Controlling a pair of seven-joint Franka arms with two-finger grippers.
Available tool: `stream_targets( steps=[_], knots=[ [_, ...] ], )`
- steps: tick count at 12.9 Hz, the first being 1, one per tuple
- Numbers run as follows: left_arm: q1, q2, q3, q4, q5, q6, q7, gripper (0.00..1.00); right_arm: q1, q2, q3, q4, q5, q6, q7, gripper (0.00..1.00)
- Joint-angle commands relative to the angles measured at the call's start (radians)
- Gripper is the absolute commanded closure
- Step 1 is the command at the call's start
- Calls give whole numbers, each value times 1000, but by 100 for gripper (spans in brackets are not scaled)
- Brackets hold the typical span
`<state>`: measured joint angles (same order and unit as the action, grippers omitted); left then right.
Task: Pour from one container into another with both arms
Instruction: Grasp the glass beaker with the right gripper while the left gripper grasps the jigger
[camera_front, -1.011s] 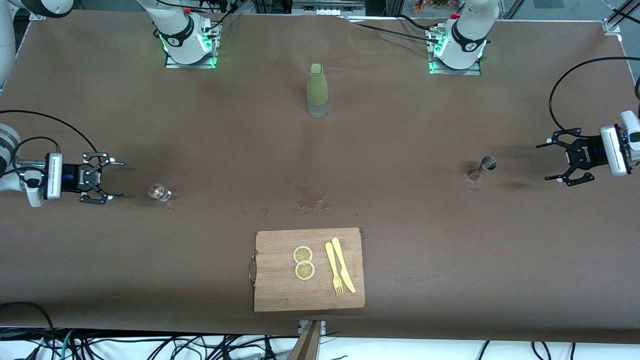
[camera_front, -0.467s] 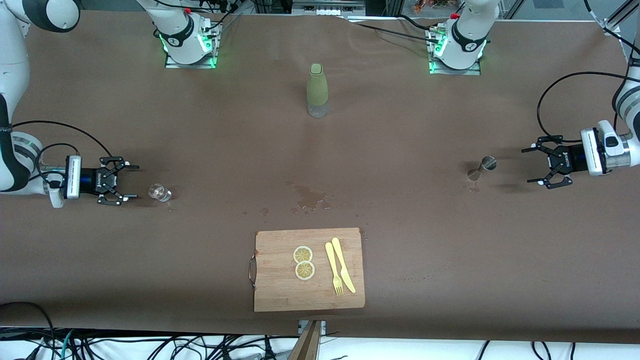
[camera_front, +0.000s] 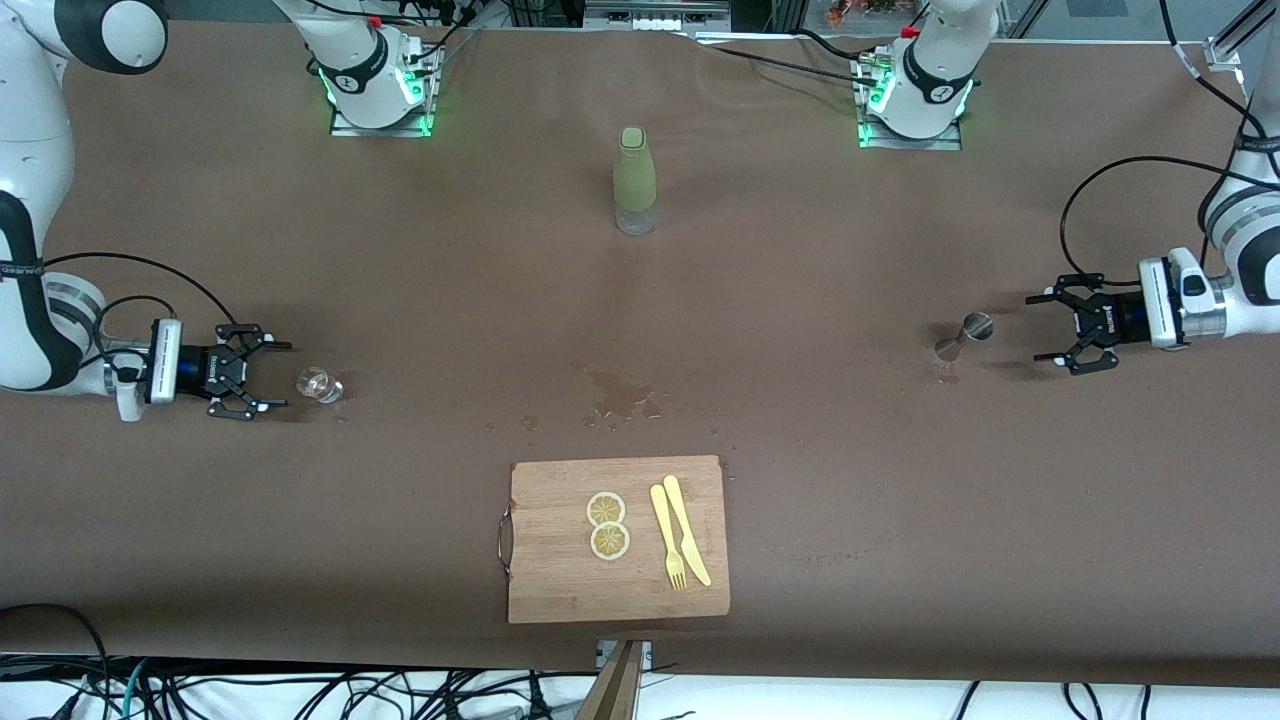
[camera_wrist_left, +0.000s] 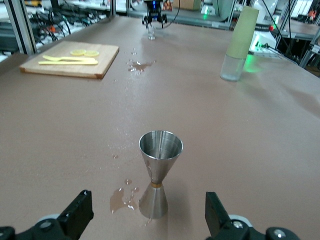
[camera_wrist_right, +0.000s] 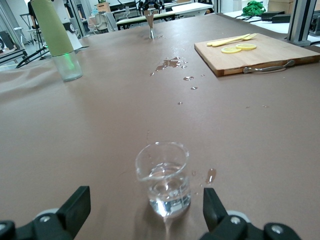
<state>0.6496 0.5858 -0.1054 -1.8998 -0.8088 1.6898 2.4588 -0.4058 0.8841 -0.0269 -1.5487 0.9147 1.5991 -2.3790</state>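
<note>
Both grippers (camera_front: 268, 381) (camera_front: 1050, 331) nearer; one glass (camera_front: 320, 385), one jigger (camera_front: 962, 336).

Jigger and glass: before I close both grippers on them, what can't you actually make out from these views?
- Jigger: whether its cup holds any liquid; the left wrist view looks at it from the side, the front view shows it too small.
- Left gripper: parts behind the fingertips cut off by the left wrist view's edge.
- Right gripper: parts behind the fingertips likewise cut off in the right wrist view.
- Bottle: its contents, hidden by the green sleeve.
- Glass: too small in the front view to judge its level.
</note>
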Motion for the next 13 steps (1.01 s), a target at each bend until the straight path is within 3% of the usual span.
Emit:
stream_targets(
  steps=[1, 11, 13],
  knots=[
    [8, 61, -7, 5, -55, -12, 88, 1, 25, 51, 2, 58, 27, 13, -16, 0],
    [-2, 187, -13, 8, -185, -39, 173, 0, 61, 62, 25, 65, 36, 55, -12, 1],
    [-15, 190, -14, 5, -201, -39, 183, 0, 62, 62, 25, 64, 35, 56, -12, 6]
  ],
)
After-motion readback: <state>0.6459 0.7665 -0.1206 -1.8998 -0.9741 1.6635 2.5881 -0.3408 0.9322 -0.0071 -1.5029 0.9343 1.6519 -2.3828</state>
